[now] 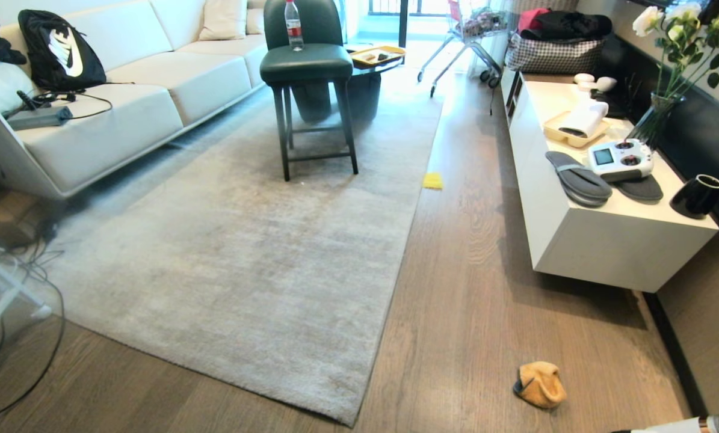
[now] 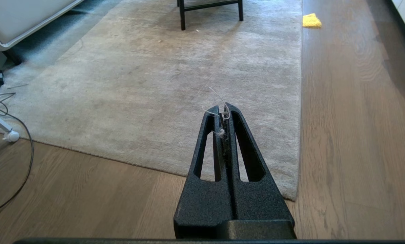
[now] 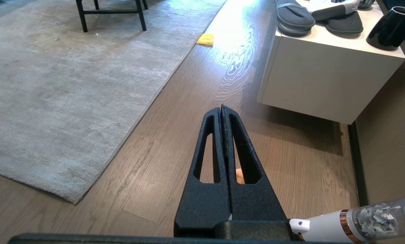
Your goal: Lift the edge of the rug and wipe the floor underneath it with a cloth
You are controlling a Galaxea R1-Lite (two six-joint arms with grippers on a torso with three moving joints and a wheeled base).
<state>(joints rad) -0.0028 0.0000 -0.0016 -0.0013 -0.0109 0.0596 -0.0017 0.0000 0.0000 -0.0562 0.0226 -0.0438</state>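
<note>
Both tools pinched shut, holding nothing: left tool (image 2: 225,110) above rug (image 1: 245,252), right tool (image 3: 221,108) above floor (image 1: 467,313). Cloth (image 1: 540,385) crumpled at three o'clock off rug's near corner. Best fetched first, then rug edge lifted.

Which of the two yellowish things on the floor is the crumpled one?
The orange-yellow microfibre cloth with dark edging, bunched up on the wooden plank floor in the near foreground. The other, a bright yellow square, lies flat, far off beside the pale grey rug's edge.
</note>
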